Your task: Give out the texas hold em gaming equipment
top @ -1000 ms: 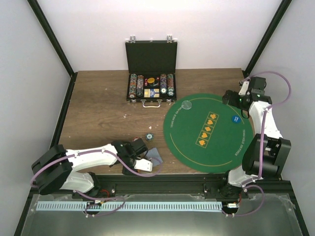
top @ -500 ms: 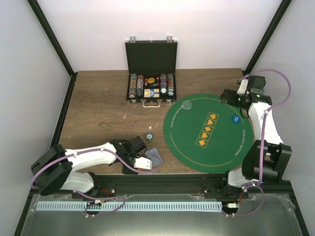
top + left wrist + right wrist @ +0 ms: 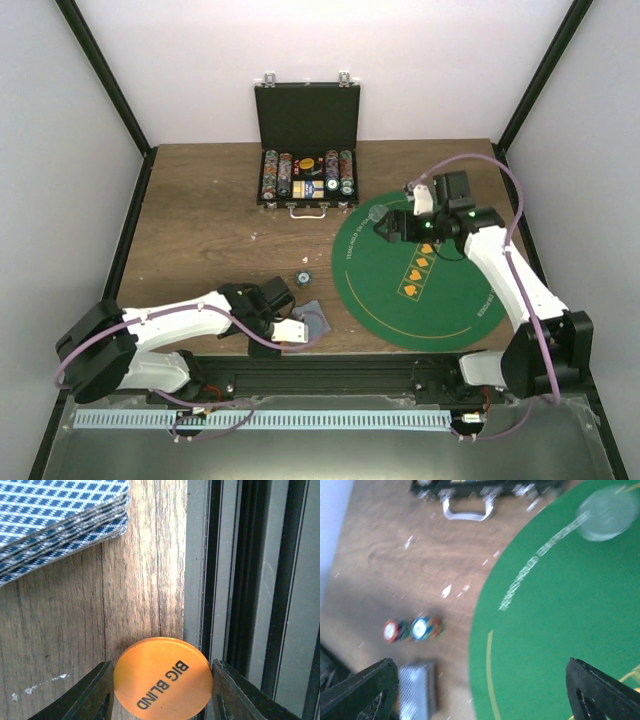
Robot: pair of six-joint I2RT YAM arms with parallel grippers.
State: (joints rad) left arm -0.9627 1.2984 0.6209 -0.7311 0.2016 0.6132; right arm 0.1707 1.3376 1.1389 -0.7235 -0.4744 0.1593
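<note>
My left gripper (image 3: pixel 162 692) is shut on an orange "BIG BLIND" disc (image 3: pixel 162 679), held at the table's near edge; in the top view the gripper (image 3: pixel 296 329) sits just left of the blue-backed card deck (image 3: pixel 316 320). The deck (image 3: pixel 60 525) fills the upper left of the left wrist view. My right gripper (image 3: pixel 388 226) is open and empty above the green mat (image 3: pixel 440 300), next to the clear disc (image 3: pixel 379 212). The blurred right wrist view shows the clear disc (image 3: pixel 606 514), two small striped chips (image 3: pixel 412 629) and the deck (image 3: pixel 417 690). The chips (image 3: pixel 303 279) lie on wood. The blue disc is hidden.
The open black case (image 3: pixel 307 175) with rows of chips stands at the back centre; its handle (image 3: pixel 467 510) shows in the right wrist view. A metal rail (image 3: pixel 200 580) runs along the table's near edge, right beside the orange disc.
My right arm has swung left from the mat's far right edge to over the mat beside the clear disc. My left gripper has stayed at the near edge with the orange disc.
</note>
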